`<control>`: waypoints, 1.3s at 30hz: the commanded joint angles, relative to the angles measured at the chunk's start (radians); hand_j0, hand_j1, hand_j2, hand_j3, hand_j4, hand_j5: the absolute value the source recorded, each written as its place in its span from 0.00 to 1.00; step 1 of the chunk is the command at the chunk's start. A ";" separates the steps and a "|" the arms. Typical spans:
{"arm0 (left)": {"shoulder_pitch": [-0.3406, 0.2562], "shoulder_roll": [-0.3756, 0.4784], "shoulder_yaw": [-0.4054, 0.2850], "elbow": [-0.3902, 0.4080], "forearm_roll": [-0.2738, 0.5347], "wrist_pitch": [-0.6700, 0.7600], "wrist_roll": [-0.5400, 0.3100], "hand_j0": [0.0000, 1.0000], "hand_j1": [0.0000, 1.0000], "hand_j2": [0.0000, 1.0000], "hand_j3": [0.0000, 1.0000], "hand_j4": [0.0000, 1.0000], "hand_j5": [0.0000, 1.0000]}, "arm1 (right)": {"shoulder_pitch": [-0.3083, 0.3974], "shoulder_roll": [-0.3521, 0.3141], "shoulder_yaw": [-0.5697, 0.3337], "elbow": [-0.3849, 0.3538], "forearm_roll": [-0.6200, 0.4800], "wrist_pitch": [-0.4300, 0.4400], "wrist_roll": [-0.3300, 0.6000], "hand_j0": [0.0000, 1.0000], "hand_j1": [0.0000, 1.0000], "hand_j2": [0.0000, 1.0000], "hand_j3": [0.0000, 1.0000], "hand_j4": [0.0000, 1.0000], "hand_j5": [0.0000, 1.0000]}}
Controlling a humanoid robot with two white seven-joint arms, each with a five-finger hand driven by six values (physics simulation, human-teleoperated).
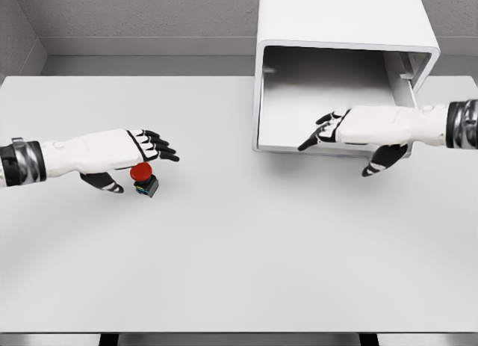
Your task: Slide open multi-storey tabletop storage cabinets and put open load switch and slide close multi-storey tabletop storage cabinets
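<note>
The switch lies at 9 o'clock on the table, under the left hand, fingers released. Likely light, rigid; grip the dark base. Right hand, released, hovers at the front of the shut drawer at 1 o'clock.

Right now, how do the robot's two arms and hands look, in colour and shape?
Both arms are white, smooth shells with a dark, metallic ringed cuff at the forearm. The left hand and the right hand have five fingers each: white backs, black fingers and black thumbs. No cables or markings are visible.
</note>
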 commanded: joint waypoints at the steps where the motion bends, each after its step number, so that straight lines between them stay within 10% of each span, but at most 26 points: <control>1: 0.000 -0.023 -0.006 0.023 0.001 0.002 0.001 1.00 1.00 1.00 1.00 1.00 1.00 | 0.000 0.003 0.049 -0.007 0.092 -0.119 0.004 1.00 1.00 1.00 1.00 1.00 1.00; 20: -0.012 -0.058 -0.027 0.081 -0.030 0.002 0.001 1.00 1.00 1.00 1.00 1.00 1.00 | -0.015 -0.056 0.038 -0.013 0.004 -0.166 0.004 1.00 1.00 1.00 1.00 1.00 1.00; 31: -0.009 -0.055 -0.039 0.096 -0.042 0.002 0.000 0.79 0.79 0.79 0.79 0.79 0.79 | -0.011 -0.079 0.038 -0.012 -0.088 -0.166 0.004 1.00 1.00 1.00 1.00 1.00 1.00; 39: -0.008 -0.049 -0.049 0.098 -0.028 0.002 -0.002 0.42 0.42 0.42 0.42 0.42 0.42 | -0.014 -0.099 0.029 -0.010 -0.155 -0.166 0.004 1.00 1.00 1.00 1.00 1.00 1.00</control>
